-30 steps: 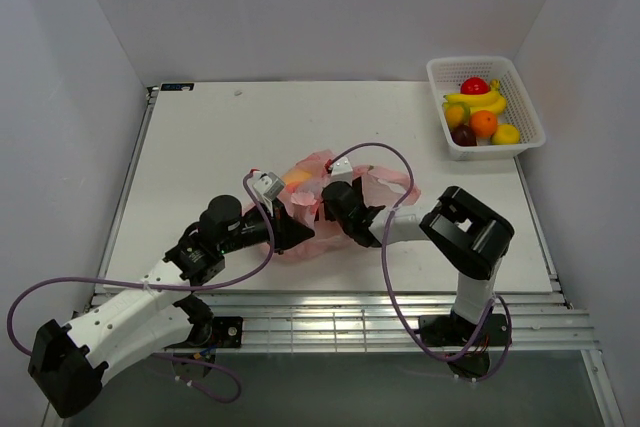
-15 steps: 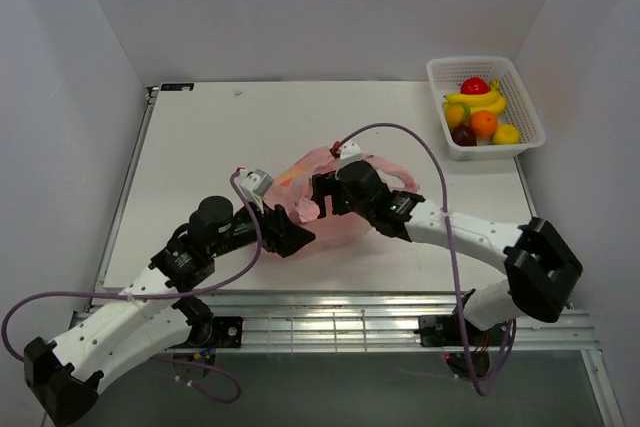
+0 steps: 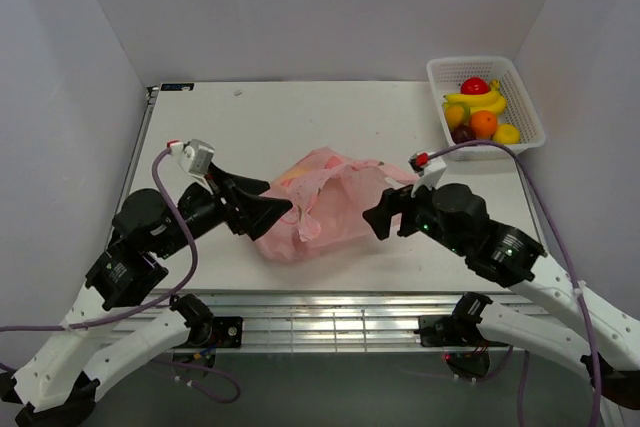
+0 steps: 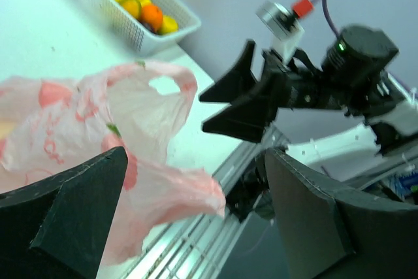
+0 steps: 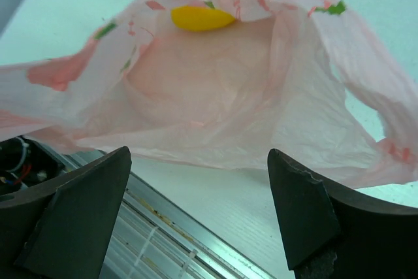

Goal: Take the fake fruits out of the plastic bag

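- State, left gripper (image 4: 196, 153): jaws wide apart, nothing between them; film lies ahead, contact cannot be told
- State, right gripper (image 5: 197, 153): jaws wide apart, empty, facing the other gripper across the bag
- The bag (image 3: 325, 202) lies slumped mid-table, between the two grippers, nearer the front edge of the table (image 3: 200, 127) than the back
- One yellow fruit (image 5: 202, 17) shows through the film at the far end, as the right wrist sees it; whether others are inside cannot be told
- The basket (image 3: 470, 60) is white lattice plastic, at the far right corner, well apart from the bag
- Materials: bag is thin, crinkly, translucent pink with red and green print and a looped handle; fruit is smooth, glossy, rounded
- Risk: jaws close on film rather than fruit, since folds hide the fruit's outline
- Risk: light bag drags with a finger and slides off the front edge
- Risk: glossy round fruit squirts out of a pinch made through film
- Risk: grippers meet head-on, both reaching into one small bag
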Available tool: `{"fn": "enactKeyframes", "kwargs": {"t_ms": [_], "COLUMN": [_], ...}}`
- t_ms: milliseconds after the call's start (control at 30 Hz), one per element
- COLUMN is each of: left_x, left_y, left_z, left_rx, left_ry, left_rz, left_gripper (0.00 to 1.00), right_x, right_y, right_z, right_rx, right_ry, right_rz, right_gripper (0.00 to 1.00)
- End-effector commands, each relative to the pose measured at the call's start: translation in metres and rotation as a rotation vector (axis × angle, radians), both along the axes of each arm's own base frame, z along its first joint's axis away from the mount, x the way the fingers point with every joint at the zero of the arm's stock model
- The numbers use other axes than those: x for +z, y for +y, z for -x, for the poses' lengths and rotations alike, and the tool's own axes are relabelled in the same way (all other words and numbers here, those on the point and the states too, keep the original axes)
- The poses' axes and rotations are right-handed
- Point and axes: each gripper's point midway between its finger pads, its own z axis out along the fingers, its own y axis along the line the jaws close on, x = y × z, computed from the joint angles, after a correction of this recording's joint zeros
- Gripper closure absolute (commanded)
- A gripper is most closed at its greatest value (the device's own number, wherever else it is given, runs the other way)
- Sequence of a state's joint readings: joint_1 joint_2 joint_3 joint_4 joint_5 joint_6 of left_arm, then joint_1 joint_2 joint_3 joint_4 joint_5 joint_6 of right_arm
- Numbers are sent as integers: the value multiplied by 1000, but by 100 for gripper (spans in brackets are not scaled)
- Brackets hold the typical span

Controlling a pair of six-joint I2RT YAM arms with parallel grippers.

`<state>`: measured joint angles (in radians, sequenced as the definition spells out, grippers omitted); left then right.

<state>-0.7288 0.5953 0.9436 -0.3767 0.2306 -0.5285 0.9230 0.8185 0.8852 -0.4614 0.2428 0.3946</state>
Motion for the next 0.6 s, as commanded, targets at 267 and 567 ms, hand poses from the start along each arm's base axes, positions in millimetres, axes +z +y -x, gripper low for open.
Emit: {"fn": "enactKeyframes", "kwargs": {"t_ms": [267, 567], "left_x": [-63, -154], "left_y": [-52, -74], "left_z": [-110, -101], "left_rx": [125, 61], "left_ry": [283, 368], "left_rz": [-550, -858], "left_gripper": [2, 4], "right_x": [16, -13], "right_y": [-25, -25], "right_z": [16, 21], "right_rx": [-29, -10], "right_ry": [-42, 5], "right_rz": [-93, -47], "right_gripper": [10, 10]}}
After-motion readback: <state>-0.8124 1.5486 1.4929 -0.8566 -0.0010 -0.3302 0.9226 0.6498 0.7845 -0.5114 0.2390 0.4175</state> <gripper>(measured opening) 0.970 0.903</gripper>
